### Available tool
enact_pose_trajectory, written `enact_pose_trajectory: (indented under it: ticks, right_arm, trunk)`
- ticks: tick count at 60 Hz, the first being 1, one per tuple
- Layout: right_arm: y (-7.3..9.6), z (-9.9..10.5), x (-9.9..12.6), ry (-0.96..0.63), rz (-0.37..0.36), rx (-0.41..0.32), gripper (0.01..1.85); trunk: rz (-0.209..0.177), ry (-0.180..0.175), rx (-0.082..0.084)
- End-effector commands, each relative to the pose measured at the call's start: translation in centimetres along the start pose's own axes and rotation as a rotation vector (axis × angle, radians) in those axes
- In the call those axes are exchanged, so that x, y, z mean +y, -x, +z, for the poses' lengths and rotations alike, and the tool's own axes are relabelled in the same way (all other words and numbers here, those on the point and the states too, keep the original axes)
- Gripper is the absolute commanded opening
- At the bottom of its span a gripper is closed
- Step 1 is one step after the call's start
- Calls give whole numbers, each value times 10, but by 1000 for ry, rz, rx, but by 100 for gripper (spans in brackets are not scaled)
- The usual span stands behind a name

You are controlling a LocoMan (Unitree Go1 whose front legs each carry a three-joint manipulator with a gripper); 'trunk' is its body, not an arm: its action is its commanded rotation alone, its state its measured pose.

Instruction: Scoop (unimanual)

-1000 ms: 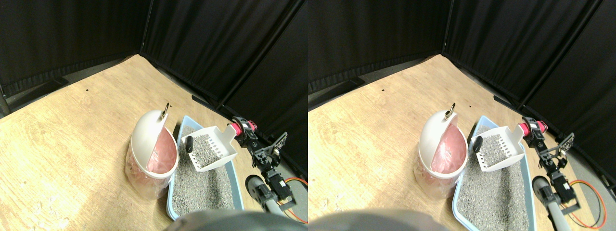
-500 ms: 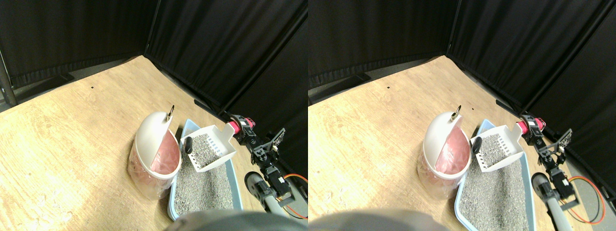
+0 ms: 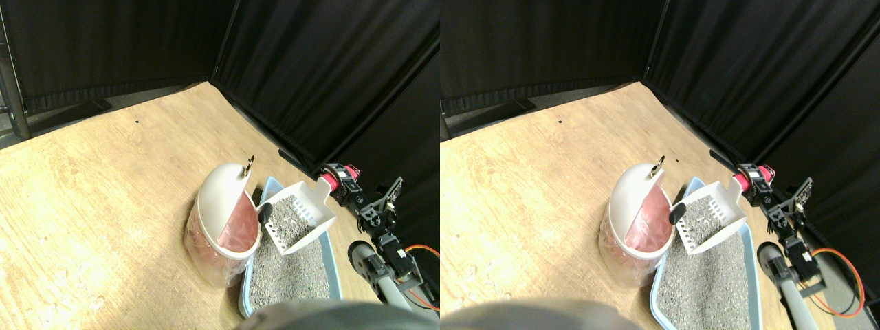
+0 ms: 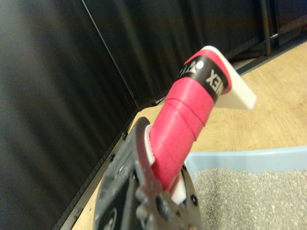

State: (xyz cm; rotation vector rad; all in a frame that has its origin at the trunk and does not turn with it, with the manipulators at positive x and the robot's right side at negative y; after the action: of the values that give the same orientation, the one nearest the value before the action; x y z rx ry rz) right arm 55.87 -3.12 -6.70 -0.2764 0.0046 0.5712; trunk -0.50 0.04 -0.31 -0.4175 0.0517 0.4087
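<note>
The stereo pair view takes in the whole layout: a white scoop (image 3: 297, 216) held tilted in the air above the far end of a blue litter tray (image 3: 335, 265), loaded with grey litter (image 3: 292, 275) like the litter that fills the tray. A dark lump (image 3: 264, 214) sits at the scoop's front corner, right at the mouth of a white bin (image 3: 223, 206) with a pink liner; the scoop's front edge is just beside the bin's rim, whether touching cannot be told. The bin stands on the wooden floor (image 3: 103, 172), touching the tray's side.

The wrist view shows none of that, only the close detail: the scoop's handle (image 4: 184, 120), wrapped in pink tape with a black band, rises out of the dark gripper (image 4: 158, 191), and the fingers (image 4: 144, 172) are clamped on it. A corner of the tray and its litter appears beyond.

In the stereo pair view the gripper (image 3: 346, 182) reaches in from the lower right, beside the tray's far corner. Black curtains (image 3: 309, 62) close in behind and on the right, near the arm, and an orange cable (image 3: 423, 251) lies on the floor by the arm's base.
</note>
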Motion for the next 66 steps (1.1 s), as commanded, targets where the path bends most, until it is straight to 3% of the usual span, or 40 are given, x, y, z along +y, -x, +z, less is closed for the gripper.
enact_pose_trajectory:
  ticks: [1, 26, 42, 50, 66]
  right_arm:
    - [-4, 13, 8, 20, 35, -59, 6]
    - [-9, 18, 12, 56, 44, -42, 6]
    - [-4, 10, 3, 39, 9, -33, 6]
    - [-1, 7, -2, 17, 29, -60, 6]
    - [18, -6, -22, -113, -104, -90, 6]
  trunk:
    - [32, 10, 4]
    - [36, 18, 6]
    - [12, -6, 14]
    - [-9, -25, 16]
    - [-52, -70, 21]
